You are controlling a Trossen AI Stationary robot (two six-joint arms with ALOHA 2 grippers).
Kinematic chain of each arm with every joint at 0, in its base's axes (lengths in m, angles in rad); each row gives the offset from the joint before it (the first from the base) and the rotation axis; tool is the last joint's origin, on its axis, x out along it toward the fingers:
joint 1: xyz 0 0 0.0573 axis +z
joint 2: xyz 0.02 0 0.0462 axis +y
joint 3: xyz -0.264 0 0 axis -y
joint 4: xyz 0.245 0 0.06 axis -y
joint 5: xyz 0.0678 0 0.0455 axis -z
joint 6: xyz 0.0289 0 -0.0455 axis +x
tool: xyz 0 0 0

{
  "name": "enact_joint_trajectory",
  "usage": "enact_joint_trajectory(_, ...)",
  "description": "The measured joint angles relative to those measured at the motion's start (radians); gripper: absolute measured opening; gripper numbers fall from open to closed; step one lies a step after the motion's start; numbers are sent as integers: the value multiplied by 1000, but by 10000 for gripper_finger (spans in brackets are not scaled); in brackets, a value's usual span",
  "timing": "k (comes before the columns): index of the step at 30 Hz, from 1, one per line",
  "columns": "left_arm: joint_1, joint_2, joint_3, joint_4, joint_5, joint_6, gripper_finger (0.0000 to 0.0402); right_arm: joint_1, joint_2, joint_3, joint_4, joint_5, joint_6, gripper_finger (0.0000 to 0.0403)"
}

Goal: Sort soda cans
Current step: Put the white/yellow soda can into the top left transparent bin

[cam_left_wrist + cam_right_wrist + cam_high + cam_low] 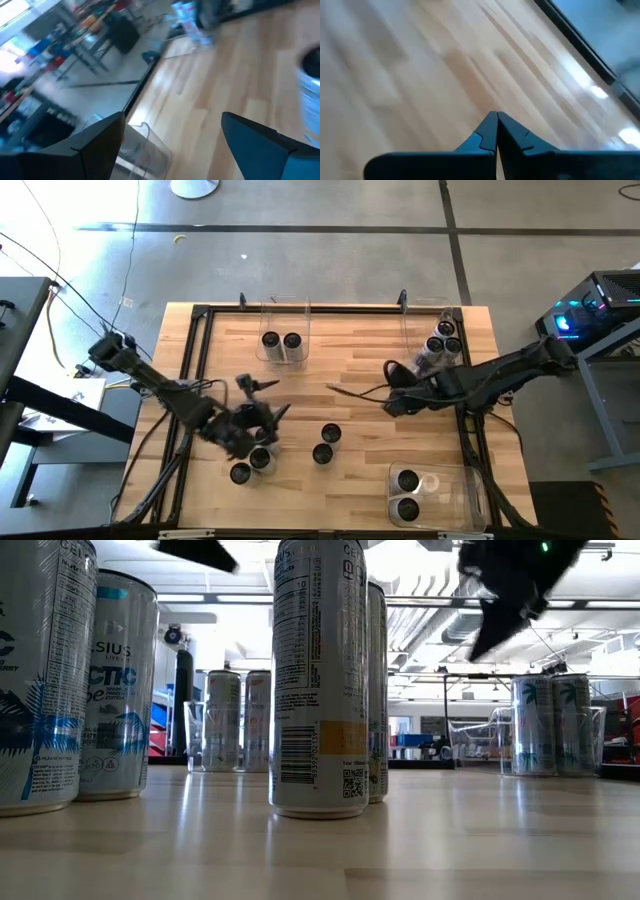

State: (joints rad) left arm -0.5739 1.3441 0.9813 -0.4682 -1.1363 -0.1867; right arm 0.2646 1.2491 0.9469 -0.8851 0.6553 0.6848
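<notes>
Slim silver-white soda cans with dark tops stand on the wooden table. Three cans (251, 465) stand near the front left, and two more (326, 443) near the middle; in the low view the nearest (320, 680) stands upright on its base. My left gripper (266, 398) hangs open above the table just beyond the front-left cans, with nothing between its fingers (172, 125). My right gripper (391, 380) is shut and empty, raised over bare wood at mid-table (496, 117), and shows at the top of the low view (505, 620).
A clear bin (283, 330) at the far edge holds two cans. Another bin (425, 320) at the far right holds several, and a third (470, 490) at the front right holds two. A black frame (195, 340) borders the table. Bare wood lies mid-table.
</notes>
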Motion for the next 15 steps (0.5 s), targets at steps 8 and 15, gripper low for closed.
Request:
enact_joint_trajectory(8, -91, -211, -170, -15, 134, -74, 323, 0, 14, -75, 639, -302, -368, 16)
enact_joint_trajectory(15, -89, -323, -393, 322, 221, -122, 323, -54, 92, -77, 879, -590, -500, 157)
